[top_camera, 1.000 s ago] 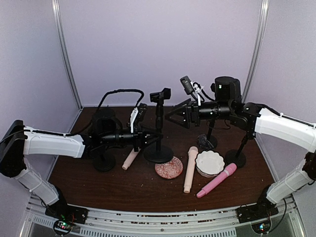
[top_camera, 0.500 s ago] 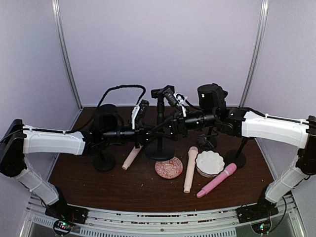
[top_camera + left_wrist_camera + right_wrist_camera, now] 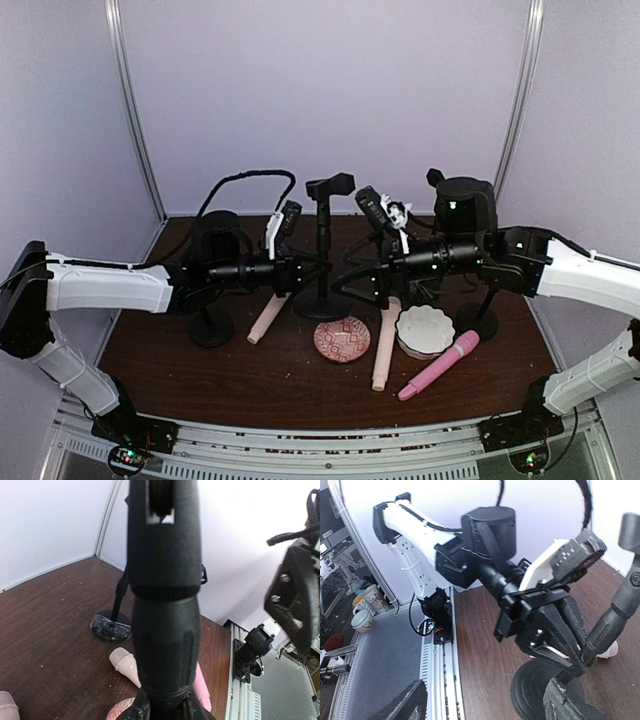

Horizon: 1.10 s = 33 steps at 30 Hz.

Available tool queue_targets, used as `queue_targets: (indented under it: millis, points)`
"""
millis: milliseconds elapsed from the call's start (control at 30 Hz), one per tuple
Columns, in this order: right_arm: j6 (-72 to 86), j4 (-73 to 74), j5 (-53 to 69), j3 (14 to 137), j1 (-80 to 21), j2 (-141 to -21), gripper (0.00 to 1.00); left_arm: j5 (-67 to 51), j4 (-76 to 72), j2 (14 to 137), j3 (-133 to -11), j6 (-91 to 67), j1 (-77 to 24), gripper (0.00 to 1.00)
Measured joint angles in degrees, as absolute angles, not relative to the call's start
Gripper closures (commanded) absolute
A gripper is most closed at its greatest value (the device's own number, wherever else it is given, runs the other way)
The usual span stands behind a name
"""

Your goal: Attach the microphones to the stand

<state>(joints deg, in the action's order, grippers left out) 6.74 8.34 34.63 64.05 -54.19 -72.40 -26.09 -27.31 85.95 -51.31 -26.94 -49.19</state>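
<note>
The black stand [image 3: 322, 250] rises mid-table, its clip [image 3: 330, 186] at the top. My left gripper [image 3: 312, 268] is shut on its pole [image 3: 165, 605], which fills the left wrist view. My right gripper [image 3: 352, 286] hangs open just right of the stand's round base [image 3: 322, 306], with nothing between its fingers [image 3: 402, 705]. One peach microphone [image 3: 265, 322] lies left of the base, another [image 3: 385, 345] lies right of it. The pink microphone [image 3: 438, 365] lies further right. In the right wrist view the left gripper [image 3: 555, 630] clamps the pole [image 3: 610, 625].
A patterned pink dish [image 3: 342, 339] and a white scalloped bowl [image 3: 424, 331] sit between the microphones. Other black stands are at the left [image 3: 210, 328] and right [image 3: 478, 320], one more behind [image 3: 420, 290]. The rail [image 3: 330, 445] runs along the near edge.
My right gripper has swung left toward the stand, then dropped lower and nearer its base, staying open. The left gripper keeps its hold on the pole.
</note>
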Motion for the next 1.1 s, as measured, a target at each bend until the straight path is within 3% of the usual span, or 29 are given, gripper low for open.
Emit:
queue_targets:
  millis: [100, 200, 400, 600, 833, 1100]
  points:
    - [6.31, 8.27, 33.56, 63.24, -54.70, -69.95, 0.16, -25.12, -26.83, 85.95, -51.31, -26.96, -48.45, 1.00]
    - [6.81, 8.12, 31.59, 62.15, -53.58, -69.84, 0.00, -26.04, -27.42, 85.95, -51.20, -26.94, -48.45, 1.00]
    - [8.86, 4.19, 28.75, 59.53, -50.39, -71.72, 0.00, -30.70, -29.54, 85.95, -50.87, -26.96, -48.47, 1.00]
    - [9.08, -2.11, 29.02, 60.20, -50.35, -74.28, 0.12, -33.58, -30.33, 85.95, -50.89, -26.96, -48.47, 1.00]
    - [8.82, -4.95, 31.27, 64.64, -51.09, -81.30, 0.15, -33.87, -30.06, 86.39, -50.89, -27.00, -48.47, 1.00]
    - [6.11, -2.92, 30.52, 64.69, -52.31, -81.54, 0.21, -32.75, -28.56, 86.48, -50.89, -27.11, -48.69, 1.00]
